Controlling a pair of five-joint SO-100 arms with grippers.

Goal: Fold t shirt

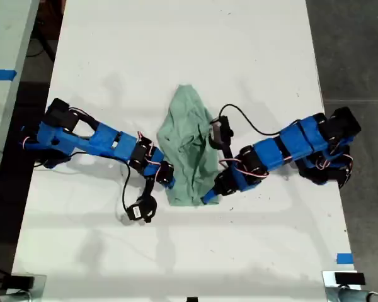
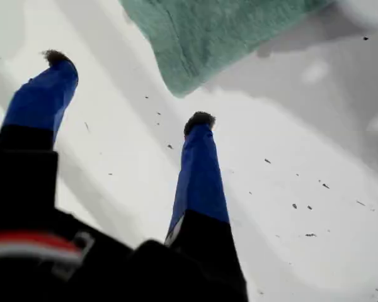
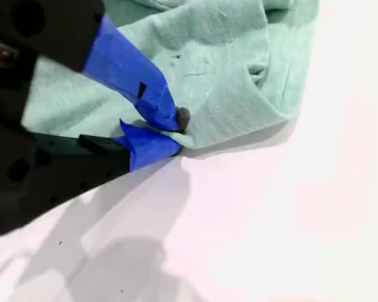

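**Inspector:** Report the position of the garment.

**Operator:** The t shirt (image 1: pixel 189 148) lies bunched and wrinkled near the middle of the white tabletop (image 1: pixel 176 50), between the two blue arms, running lengthwise away from the exterior view's bottom edge. It isn't folded neatly yet.

**Inspector:** Condition of the grippers?

**Operator:** My second gripper (image 3: pixel 176 131) has its fingers (image 3: pixel 132 75) pinched together on the hem of the cloth, with a thin lip of fabric between the tips. My first gripper (image 2: pixel 126 88) stands wide apart and holds nothing. A corner of the shirt sits just ahead of it, not touching. I can't tell from the wrist views which arm is which in the exterior view.

**Inspector:** Recommendation for the step in hand?

**Operator:** In my judgement, the free gripper should take that near corner before anything is lifted. It should close low against the tabletop and catch a full fold of cloth. The pinch on the other side looks shallow, so a hard pull may slip it. Both edges should rise together and travel evenly, or the cloth will twist and bunch further.

**Inspector:** Inventory?

**Operator:** One t shirt, two arms, two grippers with two fingers each, one tabletop.
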